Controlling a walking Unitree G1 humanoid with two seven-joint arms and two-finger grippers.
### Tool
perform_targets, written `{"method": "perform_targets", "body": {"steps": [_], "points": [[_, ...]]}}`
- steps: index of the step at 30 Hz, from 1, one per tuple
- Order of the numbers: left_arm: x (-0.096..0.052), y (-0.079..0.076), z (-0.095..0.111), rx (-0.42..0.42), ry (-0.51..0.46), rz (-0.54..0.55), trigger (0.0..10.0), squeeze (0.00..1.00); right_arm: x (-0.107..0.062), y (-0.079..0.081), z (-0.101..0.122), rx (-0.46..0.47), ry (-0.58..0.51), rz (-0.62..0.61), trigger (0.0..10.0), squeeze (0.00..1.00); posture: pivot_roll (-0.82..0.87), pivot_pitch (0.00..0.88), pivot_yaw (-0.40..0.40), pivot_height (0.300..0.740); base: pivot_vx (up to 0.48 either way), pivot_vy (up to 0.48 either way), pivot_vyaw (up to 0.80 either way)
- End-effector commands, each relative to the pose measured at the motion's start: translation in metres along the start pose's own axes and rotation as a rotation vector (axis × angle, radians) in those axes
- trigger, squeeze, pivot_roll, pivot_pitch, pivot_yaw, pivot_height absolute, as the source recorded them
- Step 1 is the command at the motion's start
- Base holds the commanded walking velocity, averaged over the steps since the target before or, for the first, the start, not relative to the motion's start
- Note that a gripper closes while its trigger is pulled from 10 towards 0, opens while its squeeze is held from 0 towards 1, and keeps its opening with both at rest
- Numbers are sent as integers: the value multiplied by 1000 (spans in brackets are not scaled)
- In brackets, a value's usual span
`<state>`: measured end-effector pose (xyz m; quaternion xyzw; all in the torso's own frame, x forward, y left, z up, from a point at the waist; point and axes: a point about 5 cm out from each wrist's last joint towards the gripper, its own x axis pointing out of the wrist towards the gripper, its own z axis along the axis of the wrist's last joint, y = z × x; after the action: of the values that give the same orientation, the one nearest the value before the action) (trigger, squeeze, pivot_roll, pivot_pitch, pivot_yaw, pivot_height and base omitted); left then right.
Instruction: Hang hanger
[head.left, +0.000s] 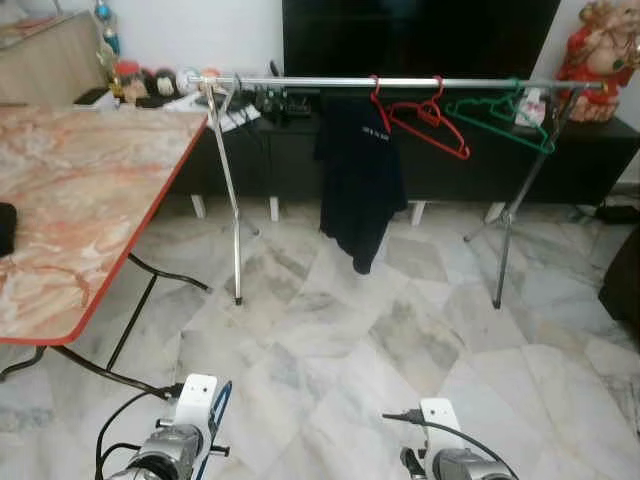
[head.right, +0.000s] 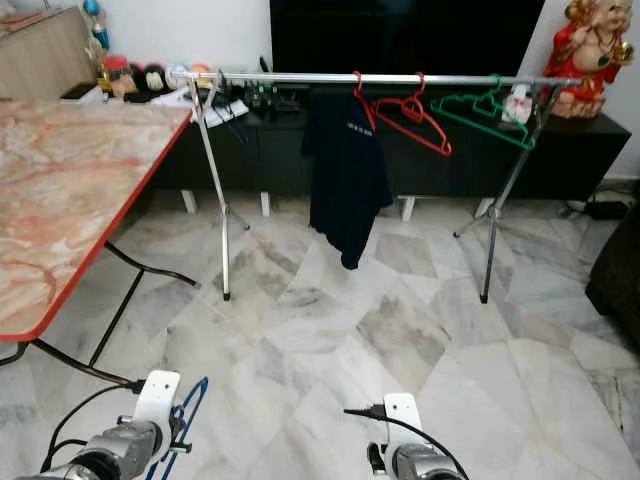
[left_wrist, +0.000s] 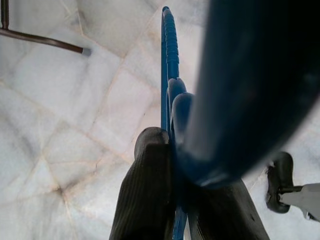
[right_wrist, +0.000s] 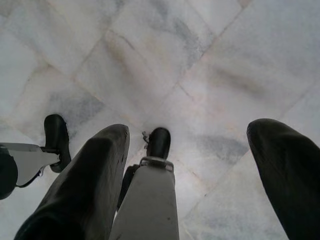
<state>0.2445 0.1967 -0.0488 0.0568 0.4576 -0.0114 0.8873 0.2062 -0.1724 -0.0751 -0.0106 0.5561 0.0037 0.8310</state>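
Note:
A blue plastic hanger (left_wrist: 169, 65) sits clamped between the two black fingers of my left gripper (left_wrist: 172, 146), held low over the marble floor; its blue edge also shows beside my left arm (head.left: 216, 418). My right gripper (right_wrist: 187, 150) hangs open above the floor with nothing between its fingers (right_wrist: 95, 175). Ahead stands a chrome garment rail (head.left: 400, 82) on two tripod legs. On it hang a black T-shirt (head.left: 358, 170), two red hangers (head.left: 432, 125) and a green hanger (head.left: 500, 118). The rail's left stretch is bare.
A marble-patterned table with a red edge (head.left: 80, 200) juts in from the left, its black legs (head.left: 140, 300) reaching onto the floor. Behind the rail run a low black cabinet (head.left: 450, 165) and a dark screen. A dark piece of furniture (head.left: 625, 280) sits at the right edge.

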Motion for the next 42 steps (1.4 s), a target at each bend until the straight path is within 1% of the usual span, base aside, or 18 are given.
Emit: {"method": "perform_targets", "body": {"steps": [1, 7, 12, 35, 42], "points": [[0, 0, 0, 7, -3, -7, 10000, 0, -1, 1, 9, -23, -20, 8, 10000, 0, -33, 0, -28, 740, 386, 0, 0], [0, -2, -1, -3, -7, -17, 10000, 0, -1, -1, 9, -57, -18, 12, 10000, 0, -18, 0, -41, 740, 406, 0, 0], [0, -3, -3, 3, -3, -28, 10000, 0, -1, -2, 8, -64, -13, 10, 10000, 0, -18, 0, -43, 740, 417, 0, 0], [0, -4, -8, -4, 2, -36, 10000, 0, -1, -1, 6, -64, -13, 20, 10000, 0, -16, 0, -52, 740, 426, 0, 0], [0, -5, -9, -7, 3, -38, 10000, 0, -1, 2, 6, -72, -20, 52, 10000, 0, -16, 0, -56, 740, 432, 0, 0]]}}
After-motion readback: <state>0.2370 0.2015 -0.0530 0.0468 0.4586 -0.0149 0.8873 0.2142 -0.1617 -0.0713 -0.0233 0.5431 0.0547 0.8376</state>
